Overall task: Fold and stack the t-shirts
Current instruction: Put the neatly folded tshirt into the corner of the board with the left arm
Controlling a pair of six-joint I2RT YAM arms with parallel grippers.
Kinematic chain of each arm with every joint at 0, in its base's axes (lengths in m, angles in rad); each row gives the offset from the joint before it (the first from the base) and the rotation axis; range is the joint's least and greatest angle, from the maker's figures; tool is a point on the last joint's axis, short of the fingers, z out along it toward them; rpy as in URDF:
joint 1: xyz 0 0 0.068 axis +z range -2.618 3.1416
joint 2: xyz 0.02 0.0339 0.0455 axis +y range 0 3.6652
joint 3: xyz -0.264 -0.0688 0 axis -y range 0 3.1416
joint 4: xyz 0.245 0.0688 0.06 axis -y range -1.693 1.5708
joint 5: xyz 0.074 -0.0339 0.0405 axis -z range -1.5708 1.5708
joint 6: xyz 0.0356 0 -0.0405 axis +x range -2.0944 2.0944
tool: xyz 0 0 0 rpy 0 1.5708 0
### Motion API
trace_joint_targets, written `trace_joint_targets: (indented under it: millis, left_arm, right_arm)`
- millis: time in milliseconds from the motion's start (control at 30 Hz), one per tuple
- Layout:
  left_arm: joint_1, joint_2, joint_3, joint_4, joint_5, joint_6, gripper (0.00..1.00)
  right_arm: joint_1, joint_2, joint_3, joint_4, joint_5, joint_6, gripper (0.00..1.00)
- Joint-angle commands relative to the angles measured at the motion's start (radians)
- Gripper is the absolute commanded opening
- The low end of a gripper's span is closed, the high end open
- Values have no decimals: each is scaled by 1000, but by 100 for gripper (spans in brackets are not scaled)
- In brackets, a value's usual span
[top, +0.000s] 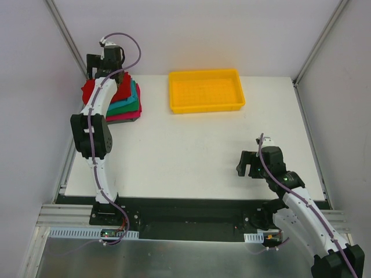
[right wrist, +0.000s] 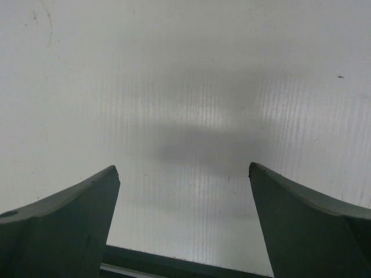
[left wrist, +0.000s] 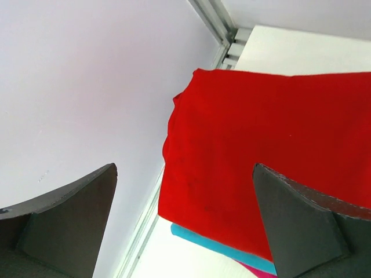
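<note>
Shirt stack [top: 128,104] sits at the table's [top: 191,150] far-left corner, red shirt [left wrist: 261,150] on top, teal shirt [left wrist: 220,246] edge showing under it. Long axis unclear: left arm [top: 95,116] covers it. Left gripper [left wrist: 185,223] hangs over the red shirt, fingers apart, empty. Right gripper [right wrist: 182,217] is apart over bare table. Tray [top: 206,91] is right of the stack, not touching.

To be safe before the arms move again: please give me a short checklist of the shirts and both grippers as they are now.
1. Left gripper open, holding nothing: ok.
2. Bright red cloth t-shirt on top of the other shirts: ok.
3. Folded teal shirt, green shirt and pink-red shirt beneath it: ok.
4. Red t-shirt folded neatly: cannot tell, the left arm hides part.
5. Right gripper open, empty, over the white table: ok.
6. Yellow plastic tray apart from the shirts: ok.
</note>
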Motion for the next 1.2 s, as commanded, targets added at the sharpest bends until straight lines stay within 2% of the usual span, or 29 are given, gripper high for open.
trace_joint_targets:
  millis: [0, 133, 267, 367, 433, 667, 867, 1000, 1167]
  left_arm:
    - [10, -96, 16, -76, 89, -147, 99]
    - [10, -65, 4, -157, 297, -233, 99]
    - [10, -62, -82, -163, 406, -313, 99]
    - [10, -50, -131, -160, 633, -336, 99]
    - [9, -33, -145, -160, 707, -350, 99]
    - [-27, 4, -178, -157, 732, -376, 99]
    - [-27, -43, -211, -154, 632, -385, 99]
    - [-31, -161, -209, -153, 539, -388, 99]
    - [-73, -431, -302, -160, 433, -492, 99]
  right_arm:
    - [-4, -12, 23, -5, 3, 5, 96]
    - [-4, -11, 23, -5, 2, 5, 96]
    - [-6, -17, 21, -5, 2, 4, 96]
    - [-6, -17, 23, -3, 0, 4, 96]
    - [-4, -18, 21, -5, -1, 4, 96]
    - [-4, -18, 20, -6, -7, 1, 96]
    - [-4, -27, 18, -6, -7, 1, 96]
    - [-6, -29, 17, -6, -7, 1, 96]
    - [-4, -43, 12, -5, -7, 5, 96]
